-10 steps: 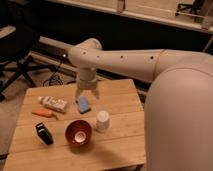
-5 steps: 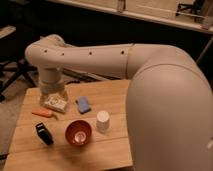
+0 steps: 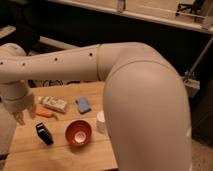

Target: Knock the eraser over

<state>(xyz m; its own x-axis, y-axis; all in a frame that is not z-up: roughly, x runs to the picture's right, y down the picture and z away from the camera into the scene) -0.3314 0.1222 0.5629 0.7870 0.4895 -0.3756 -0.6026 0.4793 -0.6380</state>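
Where tool (image 3: 22,116) hangs, eraser (image 3: 44,133) near, apart, lower right

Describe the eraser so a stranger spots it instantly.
On the wooden table, look left of the round red bowl. The small black rectangular eraser is the only dark block, nearer the camera than the orange toy carrot and the gripper at the left edge.

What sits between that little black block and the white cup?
The red bowl sits between the eraser and the white cup in the camera view. The gripper hangs at the table's left edge, beside the orange toy carrot.
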